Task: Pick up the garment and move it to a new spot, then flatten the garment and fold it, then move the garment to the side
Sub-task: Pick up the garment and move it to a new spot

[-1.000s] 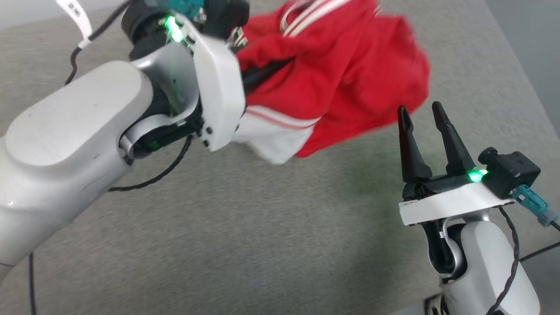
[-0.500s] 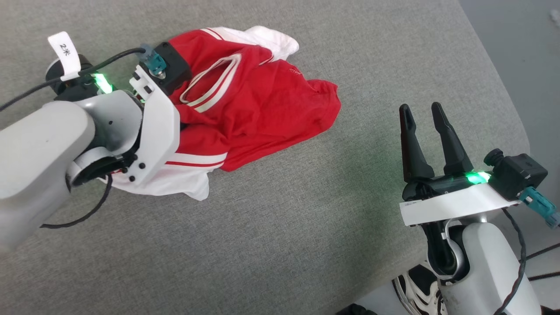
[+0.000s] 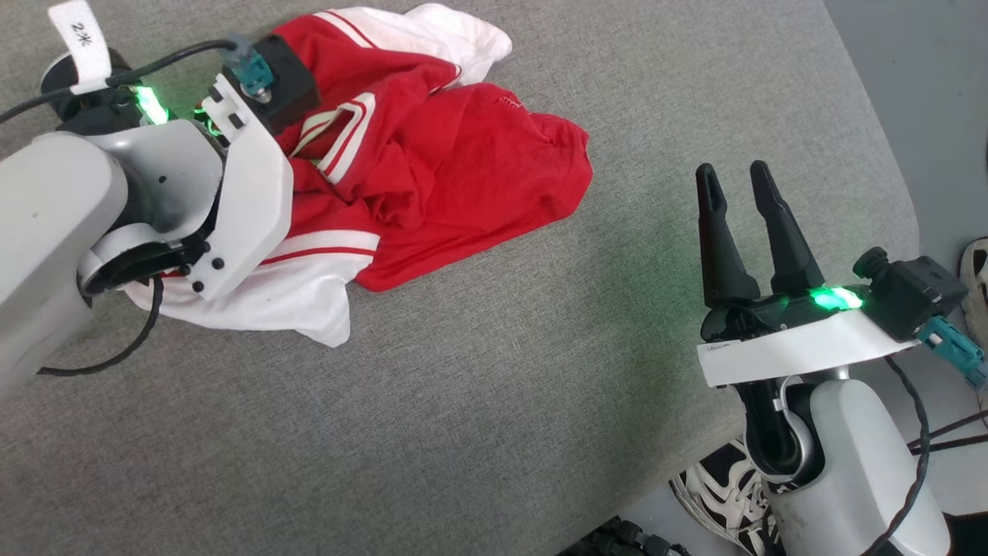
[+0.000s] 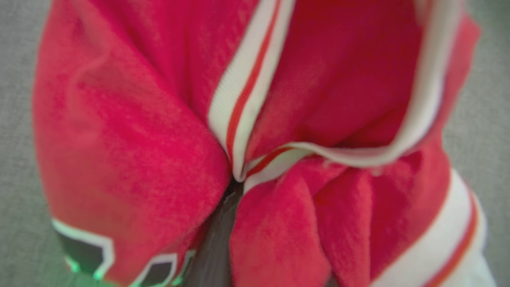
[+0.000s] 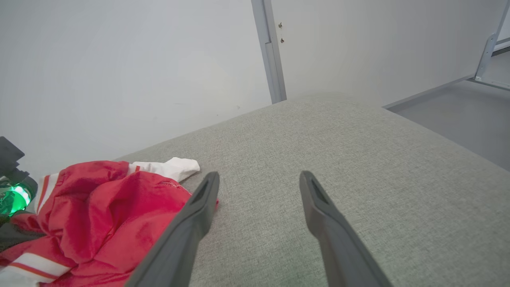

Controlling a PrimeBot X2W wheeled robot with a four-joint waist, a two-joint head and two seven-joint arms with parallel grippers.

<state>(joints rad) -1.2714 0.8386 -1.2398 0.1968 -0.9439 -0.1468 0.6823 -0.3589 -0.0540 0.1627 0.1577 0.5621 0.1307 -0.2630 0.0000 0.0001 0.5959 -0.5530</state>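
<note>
The garment (image 3: 463,170), a red jersey with white sleeves and striped trim, lies crumpled on the grey cushion (image 3: 494,386) at the upper left of the head view. My left wrist (image 3: 231,177) sits over its left part and hides the fingers. In the left wrist view my left gripper (image 4: 234,187) is shut on a bunch of the garment (image 4: 131,131), red fabric and striped trim pinched between the dark fingers. My right gripper (image 3: 733,181) stands open and holds nothing, well right of the jersey. In the right wrist view the right gripper (image 5: 259,179) has the garment (image 5: 107,211) to its left.
The cushion's rounded edge runs down the right side, with grey floor beyond. A black-and-white sneaker (image 3: 718,494) is on the floor by my right arm, and another shoe (image 3: 974,270) is at the far right. A white wall with a grey post (image 5: 271,52) stands behind the cushion.
A second ago the garment hung lifted and blurred from my left gripper; now it rests bunched on the cushion with the left arm lowered. The head camera has shifted. My right gripper stays open.
</note>
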